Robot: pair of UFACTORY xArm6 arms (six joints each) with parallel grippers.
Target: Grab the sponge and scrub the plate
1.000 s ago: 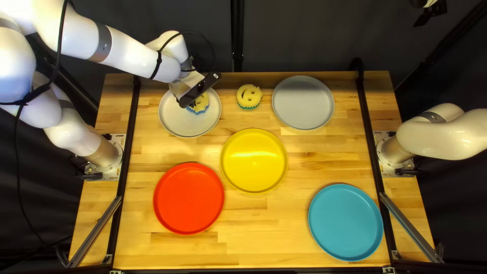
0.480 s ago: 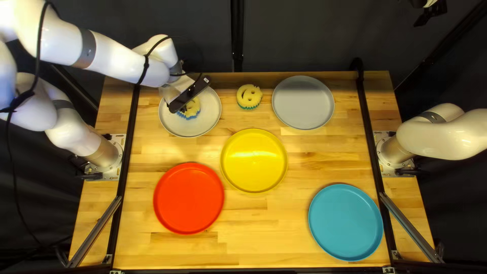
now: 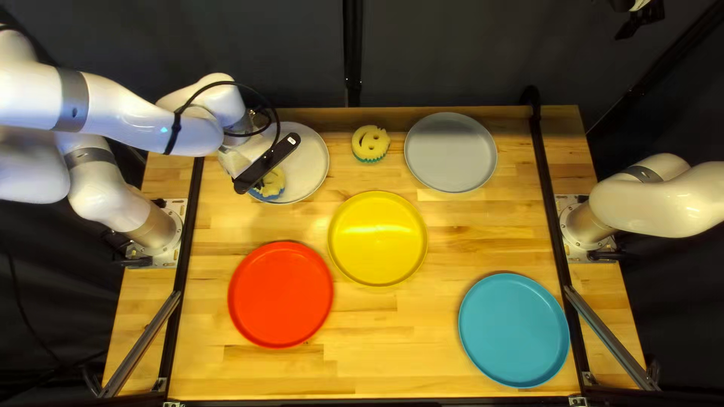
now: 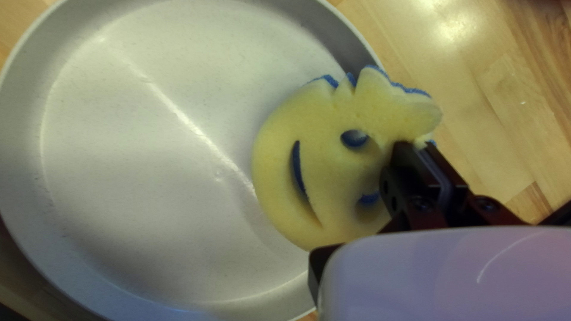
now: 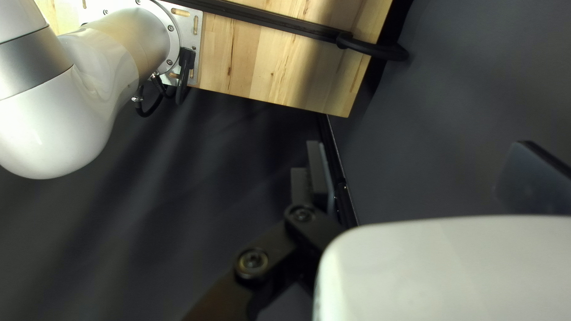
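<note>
The blue-and-yellow sponge (image 4: 327, 148) looks matt and porous, the pale plate (image 4: 148, 184) beneath it smooth with a soft sheen; the yellow plate (image 3: 377, 252) is glossy, the counter (image 3: 407, 347) smooth wood.

My left hand (image 3: 266, 163) has moved the yellow sponge (image 3: 273, 182) from near the middle of the pale plate (image 3: 309, 162) to its near-left rim in the top left view. The left arm (image 3: 128, 113) has shifted leftward with it.
</note>
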